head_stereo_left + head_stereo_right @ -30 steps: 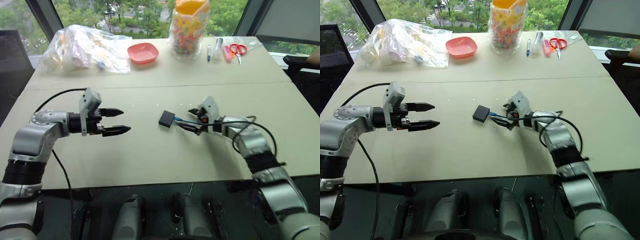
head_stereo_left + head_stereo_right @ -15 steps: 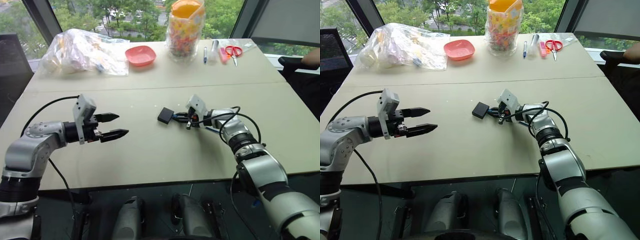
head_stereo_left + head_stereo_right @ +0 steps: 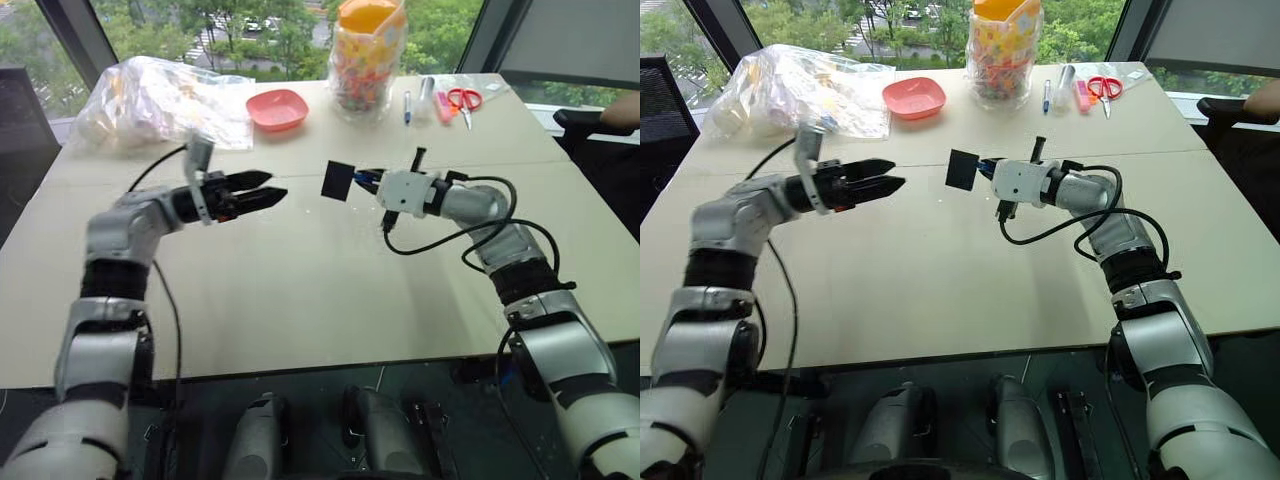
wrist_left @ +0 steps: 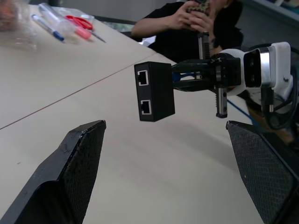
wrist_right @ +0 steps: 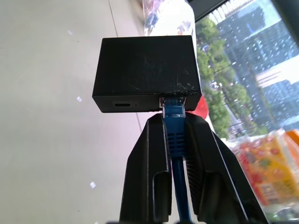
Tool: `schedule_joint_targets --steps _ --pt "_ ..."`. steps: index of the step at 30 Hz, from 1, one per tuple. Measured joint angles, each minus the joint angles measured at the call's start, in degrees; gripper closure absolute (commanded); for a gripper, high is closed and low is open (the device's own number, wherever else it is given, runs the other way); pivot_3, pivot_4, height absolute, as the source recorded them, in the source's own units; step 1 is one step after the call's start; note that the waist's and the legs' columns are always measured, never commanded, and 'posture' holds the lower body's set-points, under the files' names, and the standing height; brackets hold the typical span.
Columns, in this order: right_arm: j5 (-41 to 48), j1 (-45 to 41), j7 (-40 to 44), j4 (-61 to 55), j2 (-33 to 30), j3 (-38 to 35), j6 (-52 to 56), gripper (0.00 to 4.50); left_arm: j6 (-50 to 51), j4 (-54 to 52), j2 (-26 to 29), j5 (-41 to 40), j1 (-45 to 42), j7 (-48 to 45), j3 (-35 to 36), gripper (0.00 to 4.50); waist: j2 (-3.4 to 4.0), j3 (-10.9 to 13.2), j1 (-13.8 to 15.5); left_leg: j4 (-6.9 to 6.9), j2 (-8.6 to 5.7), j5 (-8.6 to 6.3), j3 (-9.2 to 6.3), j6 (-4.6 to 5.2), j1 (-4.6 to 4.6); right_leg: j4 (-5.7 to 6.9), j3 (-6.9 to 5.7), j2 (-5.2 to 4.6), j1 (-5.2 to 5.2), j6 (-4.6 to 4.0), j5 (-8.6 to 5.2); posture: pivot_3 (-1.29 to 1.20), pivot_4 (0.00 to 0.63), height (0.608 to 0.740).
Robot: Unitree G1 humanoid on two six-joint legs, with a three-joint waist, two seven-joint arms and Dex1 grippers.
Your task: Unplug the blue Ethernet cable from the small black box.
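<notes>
Now the right gripper (image 5: 175, 126) is clenching the blue Ethernet cable (image 5: 176, 140) just behind its plug, and the small black box (image 3: 962, 169) is hanging off that plug in the air above the table (image 3: 940, 300), straight ahead of the right fingertips. The left gripper (image 3: 885, 177) is standing released, jaws wide apart, pointing across at the box from the other side, with a clear gap between its fingertips and the box. The line that matters is running gripper to gripper: cable, plug and box are lying along one nearly level axis, so the box's free face with its two ports is facing the open left jaws, as the left wrist view is showing. The left arm is the one free to take the box; by my reading it needs to close in along that axis and pinch the box so the right can pull the plug out. Compared with a second ago, the box is no longer lying on the table, the right jaws have shut on the cable and lifted it, and the left gripper has come up and nearer.
</notes>
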Motion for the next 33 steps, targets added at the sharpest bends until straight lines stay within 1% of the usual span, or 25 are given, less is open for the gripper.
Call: schedule_joint_targets --steps 5,9,12,19,20,24,26,27,29,31,33 --pt "-1.76 2.28 -2.37 -8.79 -0.49 -0.14 1.22 4.45 -6.19 17.85 -4.71 2.89 -11.76 -3.23 1.03 0.18 -0.05 0.03 0.03 0.05 -0.02 -0.01 0.02 0.02 -0.02 -0.07 0.01 -0.06 0.02 0.02 0.00 0.00 0.150 0.740" --pt "-1.84 4.18 -2.42 -13.08 -0.89 -0.20 3.83 4.45 -9.86 23.98 -5.71 5.41 -15.23 -5.55 1.43 0.18 -0.05 0.03 -0.12 0.01 -0.01 -0.03 0.00 0.04 -0.02 -0.05 0.01 -0.04 0.00 0.01 0.00 0.00 0.150 0.740" --pt "-1.84 5.10 -2.42 -14.79 -0.96 -0.21 5.50 4.50 -10.75 26.49 -6.58 6.76 -15.58 -7.80 1.49 0.98 -0.06 0.04 -0.06 0.03 -0.01 -0.03 0.01 0.04 -0.02 -0.04 0.01 -0.04 0.00 0.01 0.00 0.00 0.150 0.740" --pt "-1.68 5.61 -2.45 -17.49 -1.02 -0.31 7.73 4.50 -9.63 27.73 -6.76 7.74 -16.35 -13.35 2.31 3.91 -0.08 0.04 0.00 0.04 0.00 -0.03 -0.14 0.05 -0.03 -0.05 0.02 -0.05 0.01 0.01 0.00 0.00 0.150 0.740" --pt "-1.69 5.62 -2.46 -17.60 -1.02 -0.31 7.79 4.50 -9.47 27.75 -6.76 7.96 -16.35 -13.69 2.60 4.05 -0.08 0.05 0.02 0.04 0.00 -0.03 -0.17 0.04 -0.03 -0.04 0.02 -0.05 0.01 0.01 0.00 0.00 0.150 0.740" --pt "-1.68 5.63 -2.42 -17.97 -1.01 -0.29 7.99 4.50 -9.51 27.74 -6.75 8.71 -16.34 -14.19 3.38 4.04 -0.09 0.05 0.02 0.04 0.00 -0.03 -0.21 0.04 -0.03 -0.04 0.02 -0.05 0.01 0.01 0.00 0.00 0.150 0.740" --pt "-1.38 5.62 -2.22 -17.98 -0.95 -0.29 8.64 3.55 -9.59 27.74 -6.99 8.97 -16.32 -13.33 3.78 4.04 -0.09 0.05 0.02 0.04 0.00 -0.03 -0.22 0.05 -0.03 -0.04 0.02 -0.05 0.01 0.01 0.00 0.00 0.150 0.740" --pt "-0.95 5.63 -1.93 -17.98 -0.92 -0.29 9.03 3.24 -9.59 27.74 -7.05 9.00 -16.31 -12.77 3.97 4.04 -0.09 0.05 0.02 0.04 0.00 -0.03 -0.22 0.05 -0.03 -0.03 0.02 -0.05 0.01 0.01 0.00 0.00 0.150 0.740" --pt "-0.26 6.26 -1.58 -18.39 -0.92 -0.41 10.33 2.28 -9.59 27.74 -7.03 9.01 -16.20 -11.80 4.75 4.04 -0.09 0.05 0.02 0.04 0.00 -0.03 -0.23 0.05 -0.03 -0.03 0.02 -0.05 0.01 0.01 0.00 0.00 0.150 0.740" --pt "0.83 9.11 -1.57 -20.82 -0.98 -1.66 13.87 1.27 -9.43 27.72 -7.16 8.77 -15.97 -10.81 6.00 4.04 -0.09 0.05 0.13 0.04 0.00 -0.03 -0.26 0.05 -0.03 -0.02 0.01 -0.05 0.02 0.01 -0.01 0.00 0.150 0.740" --pt "5.45 14.93 -1.27 -25.81 -0.17 -5.05 22.24 1.27 -8.61 27.71 -6.79 7.98 -15.12 -9.60 8.21 4.04 -0.10 0.05 0.29 0.04 0.00 -0.03 -0.28 0.06 -0.05 -0.03 0.00 -0.06 0.02 0.01 -0.01 0.00 0.150 0.740"
